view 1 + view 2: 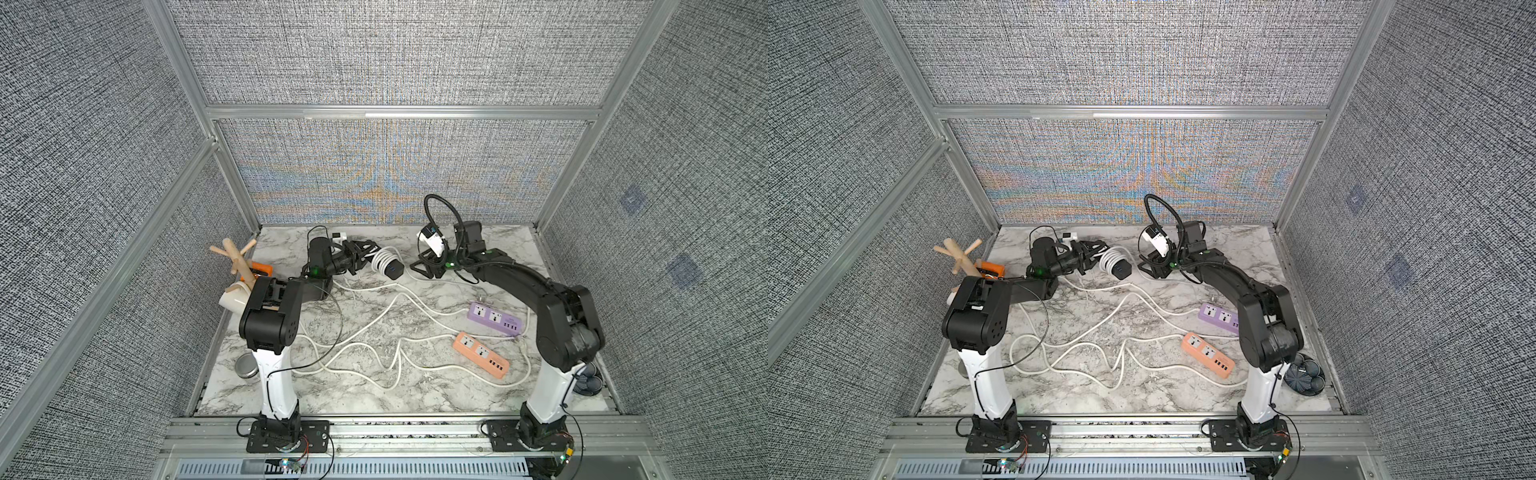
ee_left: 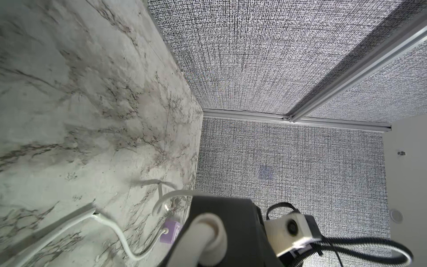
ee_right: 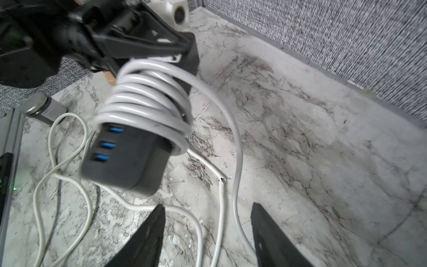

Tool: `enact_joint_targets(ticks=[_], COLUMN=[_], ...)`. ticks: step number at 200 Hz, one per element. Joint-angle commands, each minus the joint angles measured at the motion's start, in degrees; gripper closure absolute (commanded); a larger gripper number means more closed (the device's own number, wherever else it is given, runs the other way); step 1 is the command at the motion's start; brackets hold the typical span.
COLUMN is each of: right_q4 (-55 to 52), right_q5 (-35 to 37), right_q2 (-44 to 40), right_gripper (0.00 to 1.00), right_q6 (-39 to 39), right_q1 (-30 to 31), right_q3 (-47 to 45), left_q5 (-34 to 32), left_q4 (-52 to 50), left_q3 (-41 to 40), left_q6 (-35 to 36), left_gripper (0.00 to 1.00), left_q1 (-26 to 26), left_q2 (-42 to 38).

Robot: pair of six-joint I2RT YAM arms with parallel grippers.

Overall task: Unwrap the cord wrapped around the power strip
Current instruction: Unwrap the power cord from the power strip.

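1. Currently, unwinding is part done, by my judgement: the left gripper [image 1: 368,254] clamps one end of the black power strip [image 3: 129,159], holding it clear of the bench [image 1: 415,399] near the middle of the far edge.
2. The right gripper [image 3: 208,205] stands just beside the strip, jaws wide and empty, over the loose tail of the white cord [image 3: 147,101].
3. Condition: several tight turns sit on the strip; the blue-port end is bare; one slack loop hangs off.
4. Next move calls for gripping that slack loop and passing it around the free end.
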Motion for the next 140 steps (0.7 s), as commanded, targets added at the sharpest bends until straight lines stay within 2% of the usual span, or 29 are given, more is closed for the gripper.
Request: enact_joint_targets(ticks=[1,16,98,122,140], right_q4=[7.9,11.1,16.4,18.7,18.6], right_q5=[-3.8,-4.8,0.6,-0.6,1.0], right_q2=[2.1,3.8,12.8,13.8,13.4], right_gripper=[0.42,0.43,0.46,0.51,0.63], right_q6=[6.5,8.5,19.1,20.3,19.2], right_q1=[0.5,1.3,2.0,2.1,2.1], right_q3=[-1.4,-1.8,2.3,2.2,1.8], left_q5=[1.4,1.3,1.5,1.3,1.3], left_q4=[1.0,1.0,0.0,0.3,0.8], left_q3=[0.0,-0.2,0.3,-0.4,-0.7], left_q6=[1.2,1.2,0.8,0.9,0.4], left_gripper=[1.00,1.00,1.00,1.00,1.00], left_q1=[0.0,-0.1,-0.6,-0.9,-1.0], left_q2=[-0.9,-0.9,-2.5,-3.0,-3.0])
